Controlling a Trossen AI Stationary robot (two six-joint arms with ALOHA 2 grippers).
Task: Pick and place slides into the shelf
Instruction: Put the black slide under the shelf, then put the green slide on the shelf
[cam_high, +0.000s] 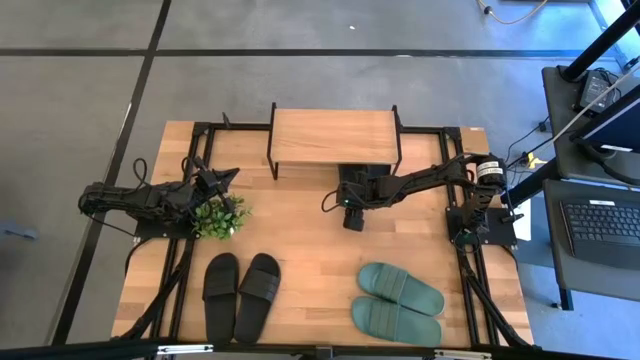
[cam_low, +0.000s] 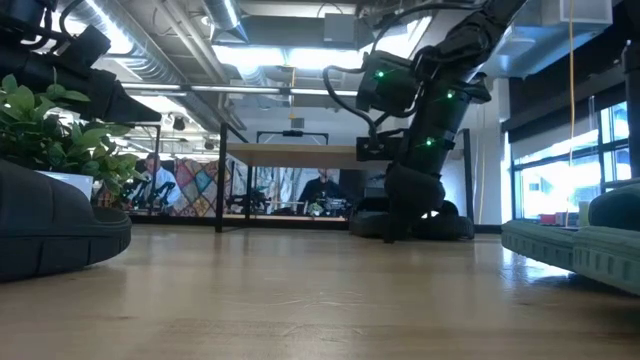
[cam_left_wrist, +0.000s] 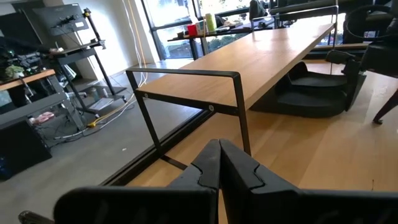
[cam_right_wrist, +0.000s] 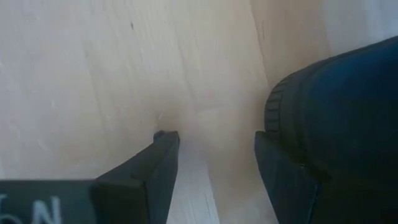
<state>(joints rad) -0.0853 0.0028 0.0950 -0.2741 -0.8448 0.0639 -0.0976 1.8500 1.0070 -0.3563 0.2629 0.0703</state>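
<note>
Meanwhile, the right claw (cam_high: 353, 222) hung low over the bench (cam_high: 310, 275) just in front of the shelf (cam_high: 334, 137), its fingers (cam_right_wrist: 155, 165) half open beside a black slide (cam_right_wrist: 339, 118), gripping nothing. Black slides (cam_left_wrist: 314, 90) lay under the shelf. In front of the shelf lay a black pair (cam_high: 240, 293) and a green pair (cam_high: 398, 302). The left claw (cam_high: 222, 180) waited pinched shut beside the plant (cam_high: 220, 217).
</note>
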